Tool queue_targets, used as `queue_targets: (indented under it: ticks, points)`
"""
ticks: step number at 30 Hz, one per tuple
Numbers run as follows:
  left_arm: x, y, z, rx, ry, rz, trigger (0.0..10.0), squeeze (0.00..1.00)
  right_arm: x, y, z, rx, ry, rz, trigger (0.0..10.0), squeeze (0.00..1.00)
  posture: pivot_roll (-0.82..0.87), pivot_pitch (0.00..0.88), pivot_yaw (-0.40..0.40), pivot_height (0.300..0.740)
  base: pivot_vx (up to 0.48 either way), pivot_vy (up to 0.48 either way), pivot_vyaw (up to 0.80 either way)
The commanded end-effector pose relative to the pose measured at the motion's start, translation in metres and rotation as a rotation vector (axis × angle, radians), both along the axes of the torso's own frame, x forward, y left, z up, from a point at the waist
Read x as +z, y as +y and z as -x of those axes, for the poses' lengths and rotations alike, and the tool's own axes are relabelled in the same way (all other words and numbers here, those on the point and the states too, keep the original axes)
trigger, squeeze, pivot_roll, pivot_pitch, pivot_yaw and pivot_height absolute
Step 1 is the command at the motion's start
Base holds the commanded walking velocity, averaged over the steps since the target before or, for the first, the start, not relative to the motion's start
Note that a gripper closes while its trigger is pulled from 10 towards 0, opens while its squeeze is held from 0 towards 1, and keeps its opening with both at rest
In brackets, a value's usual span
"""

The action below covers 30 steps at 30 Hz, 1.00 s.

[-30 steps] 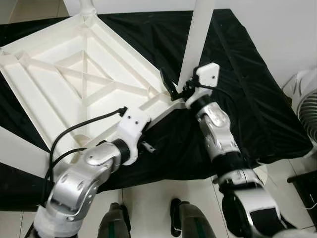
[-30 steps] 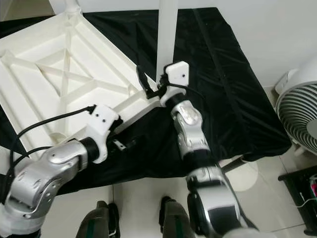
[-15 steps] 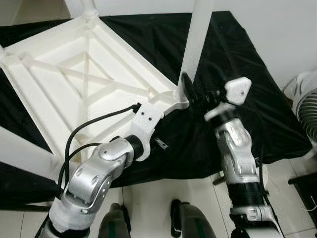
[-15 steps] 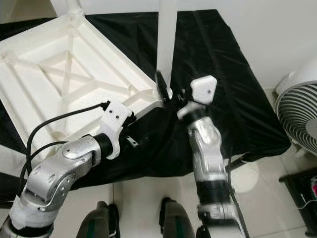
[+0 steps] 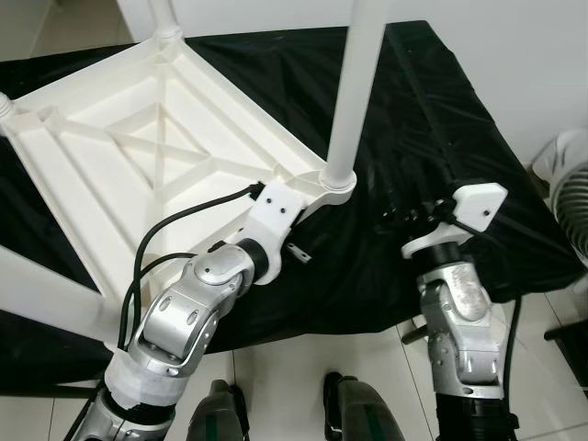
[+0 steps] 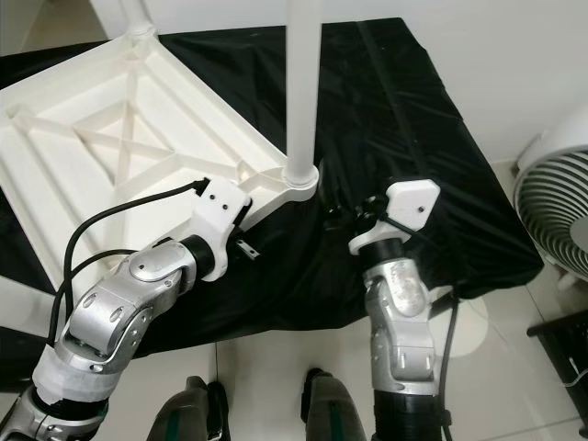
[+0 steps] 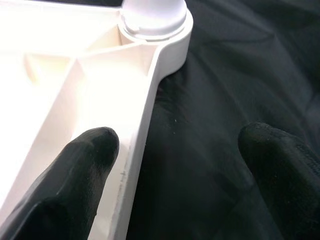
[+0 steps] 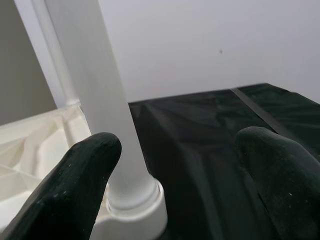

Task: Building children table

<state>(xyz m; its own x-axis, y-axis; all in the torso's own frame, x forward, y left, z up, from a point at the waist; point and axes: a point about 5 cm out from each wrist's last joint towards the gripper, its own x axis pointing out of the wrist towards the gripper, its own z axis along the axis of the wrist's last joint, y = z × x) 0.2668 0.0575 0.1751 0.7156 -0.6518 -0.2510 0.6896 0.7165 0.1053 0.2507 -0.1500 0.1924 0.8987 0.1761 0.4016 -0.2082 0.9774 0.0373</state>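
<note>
A white plastic children's table [image 5: 138, 156] lies upside down on a black cloth [image 5: 432, 119]. A white leg [image 5: 354, 92] stands upright in the near right corner socket [image 5: 336, 181]. My left gripper [image 7: 185, 165] is open and straddles the table's rim just short of that socket, one finger [image 7: 85, 160] over the white underside, the other over the cloth. My right gripper [image 8: 185, 165] is open above the cloth to the right of the leg [image 8: 100, 110], apart from it, with nothing between its fingers.
Two more white legs stand at the far corner [image 5: 163, 14] and the near left corner [image 5: 46, 294]. A fan [image 5: 571, 175] stands on the tiled floor at the right. The cloth-covered surface ends just before my feet [image 5: 349, 413]. A white wall lies behind.
My right gripper has drawn back to the right, away from the base of the leg it was at. My left arm has reached further towards the corner socket.
</note>
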Motion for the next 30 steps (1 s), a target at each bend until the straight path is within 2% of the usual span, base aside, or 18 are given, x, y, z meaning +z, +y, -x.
queue_targets:
  ticks: [1, 5, 13, 22, 24, 27, 30]
  points:
    - [-0.005, 0.0, -0.003, 0.051, -0.006, -0.028, 10.0, 0.0, 0.002, 0.002, 0.004, 0.003, 0.006, -0.003, 10.0, 0.0, -0.15, 0.154, 0.083, 0.74, 0.0, 0.0, 0.0]
    - [-0.011, -0.001, -0.007, 0.073, -0.01, -0.064, 10.0, 0.0, 0.004, 0.003, 0.01, -0.002, 0.023, -0.013, 10.0, 0.0, -0.16, 0.141, 0.095, 0.74, 0.0, 0.0, 0.0]
    - [-0.014, -0.004, -0.017, 0.091, 0.007, -0.06, 10.0, 0.0, 0.0, 0.005, 0.015, 0.012, 0.059, -0.017, 10.0, 0.0, -0.14, 0.14, 0.106, 0.74, 0.0, 0.0, 0.0]
    - [-0.018, -0.005, -0.018, 0.034, 0.006, -0.079, 10.0, 0.0, -0.004, 0.004, 0.015, 0.018, 0.119, -0.003, 10.0, 0.0, -0.14, 0.141, 0.104, 0.74, 0.0, 0.0, 0.0]
    - [-0.023, -0.005, -0.016, 0.041, 0.019, -0.083, 10.0, 0.0, -0.004, 0.004, 0.014, 0.011, 0.128, -0.007, 10.0, 0.0, -0.14, 0.146, 0.099, 0.74, 0.0, 0.0, 0.0]
    - [-0.033, -0.001, -0.017, 0.106, 0.054, -0.071, 10.0, 0.0, -0.003, 0.005, 0.013, -0.002, 0.129, -0.018, 10.0, 0.0, -0.15, 0.154, 0.089, 0.74, 0.0, 0.0, 0.0]
    - [-0.035, 0.001, -0.019, 0.131, 0.059, -0.061, 10.0, 0.0, -0.003, 0.005, 0.013, -0.005, 0.13, -0.024, 10.0, 0.0, -0.15, 0.158, 0.083, 0.74, 0.0, 0.0, 0.0]
